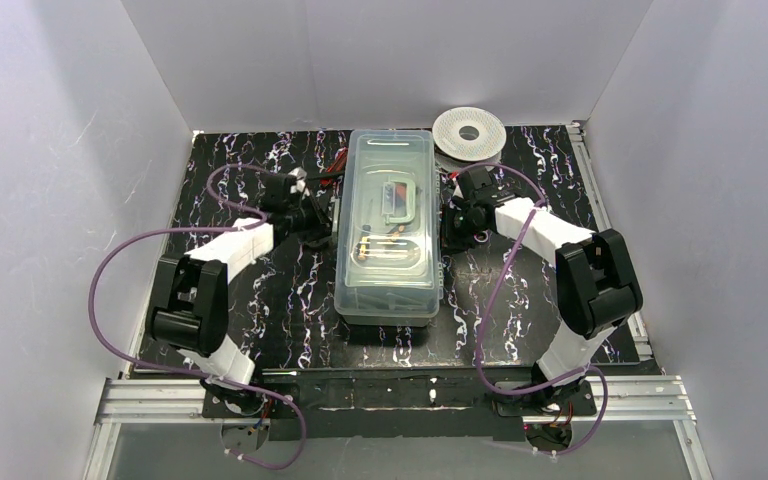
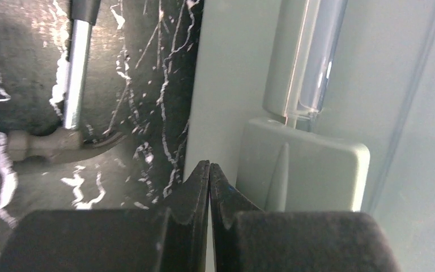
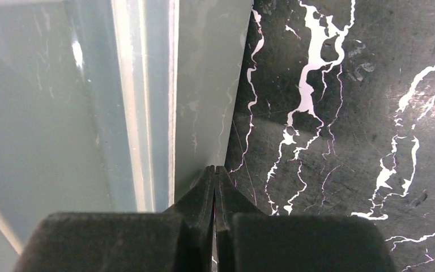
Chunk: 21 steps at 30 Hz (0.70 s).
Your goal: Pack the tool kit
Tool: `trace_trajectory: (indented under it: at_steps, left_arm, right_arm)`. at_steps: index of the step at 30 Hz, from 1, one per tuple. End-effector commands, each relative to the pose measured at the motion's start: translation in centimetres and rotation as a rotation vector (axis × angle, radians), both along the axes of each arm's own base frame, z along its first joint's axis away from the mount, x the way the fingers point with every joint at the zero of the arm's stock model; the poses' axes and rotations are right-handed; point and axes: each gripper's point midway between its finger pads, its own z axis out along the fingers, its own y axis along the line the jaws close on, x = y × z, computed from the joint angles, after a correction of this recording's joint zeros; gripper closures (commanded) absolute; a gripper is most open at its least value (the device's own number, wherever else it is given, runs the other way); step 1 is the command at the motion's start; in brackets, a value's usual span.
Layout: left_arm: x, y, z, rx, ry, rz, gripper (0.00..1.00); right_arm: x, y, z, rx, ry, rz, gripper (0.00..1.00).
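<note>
With the tool kit box (image 1: 390,228) lidded at the middle of the tabletop (image 1: 290,300), the left gripper (image 2: 209,167) and right gripper (image 3: 214,170), both pinched closed and empty against its long sides, could slide it or miss the side latch (image 2: 303,175).

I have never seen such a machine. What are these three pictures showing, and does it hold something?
Two robot arms stand at a black marbled table. The overhead picture shows both; the others come from cameras on each wrist. Between the arms lies the pale-green tool box with its clear lid on, tools visible inside. A white spool lies behind it, and a hammer left of the box. The left gripper and right gripper sit beside the box, jaws shut, holding nothing.
</note>
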Motion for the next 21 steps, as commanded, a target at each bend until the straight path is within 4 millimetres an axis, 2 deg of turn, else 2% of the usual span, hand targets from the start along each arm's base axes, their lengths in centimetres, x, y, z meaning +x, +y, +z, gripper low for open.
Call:
trace_trajectory:
  at_steps: [1,2,5,10,14,18,21]
  left_arm:
    - [-5.4,-2.6,-0.3,0.275,0.115,-0.309,1.0]
    - [-5.9,-2.3,-1.1,0.335,0.145,-0.328,1.0]
    - [-5.7,-2.1,-1.8,0.464,0.17,-0.365,1.0]
    - [-6.0,-2.2,-2.3,0.623,0.164,-0.404,1.0]
    - [-6.1,-0.9,-3.1,0.751,0.189,-0.399,1.0]
    - [-6.6,-1.5,-4.0,0.713,0.203,-0.411,1.0]
    - [-6.5,-4.2,-3.7,0.56,0.144,-0.445,1.0]
  right_arm:
    - [1.0,4.3,3.9,0.141,-0.086,0.1,0.99]
    - [1.0,4.2,3.9,0.137,-0.086,0.099,0.99]
    - [1.0,4.1,3.9,0.125,-0.087,0.1,0.99]
    - [1.0,4.0,3.7,0.106,-0.085,0.1,0.99]
    - [1.0,4.0,3.7,0.104,-0.082,0.099,0.99]
    - [1.0,4.1,3.6,0.104,-0.078,0.1,0.99]
    - [1.0,4.1,3.6,0.109,-0.076,0.103,0.99]
